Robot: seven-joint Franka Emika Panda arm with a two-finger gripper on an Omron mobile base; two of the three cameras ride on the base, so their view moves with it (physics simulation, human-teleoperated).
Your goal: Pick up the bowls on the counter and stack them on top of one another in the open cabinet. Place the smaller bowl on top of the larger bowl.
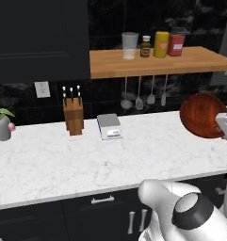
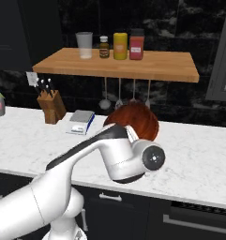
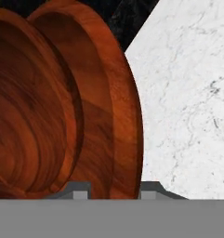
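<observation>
White marble counter (image 1: 49,160) spans beneath a wooden shelf (image 1: 152,63).

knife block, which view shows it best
The left base view: the knife block stands unobstructed on the counter, its handles distinct. The right base view shows it smaller, at the left, tilted by perspective.

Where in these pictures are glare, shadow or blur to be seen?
Left base view: soft overall, the bowl shows a pale sheen. Right base view: the counter is evenly lit, with only faint shadows. Hand view: the bowl's rim is sharp, its hollow shaded.
</observation>
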